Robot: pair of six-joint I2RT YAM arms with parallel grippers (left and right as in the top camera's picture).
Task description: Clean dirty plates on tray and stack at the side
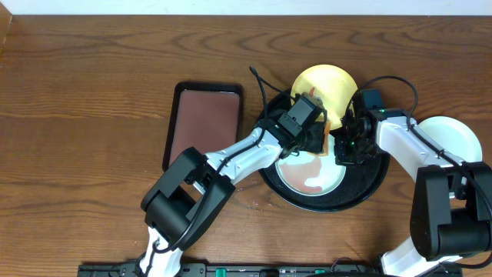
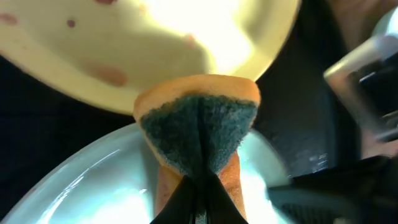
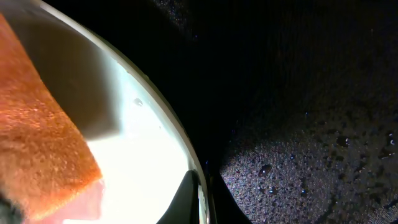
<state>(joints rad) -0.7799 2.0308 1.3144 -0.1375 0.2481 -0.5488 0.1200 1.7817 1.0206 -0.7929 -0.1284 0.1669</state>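
Black tray: glossy and round, it sat right of centre on the wooden table, with water droplets on its surface.
Yellow plate: sat tilted at the tray's far edge, its near rim overlapping the mint plate; red-brown spots showed on its face.
Mint plate: lay flat in the near half of the tray, with a reddish smear in its middle.
Second mint plate: sat off the tray, on the table just beside the tray's right edge, partly under the right arm.
Sponge: orange with a dark green scouring face, folded; it rested over the mint plate's far part, its top touching the yellow plate's rim.
Left gripper: fingers were pressed together, pinching the sponge at its fold.
Right gripper: fingers were pressed together on a pale plate rim at the tray's right side; it read as the mint plate, though the colour was washed out.
Brown tray: rectangular and reddish-brown with a dark rim; it sat on the table left of the black tray, apart from it.
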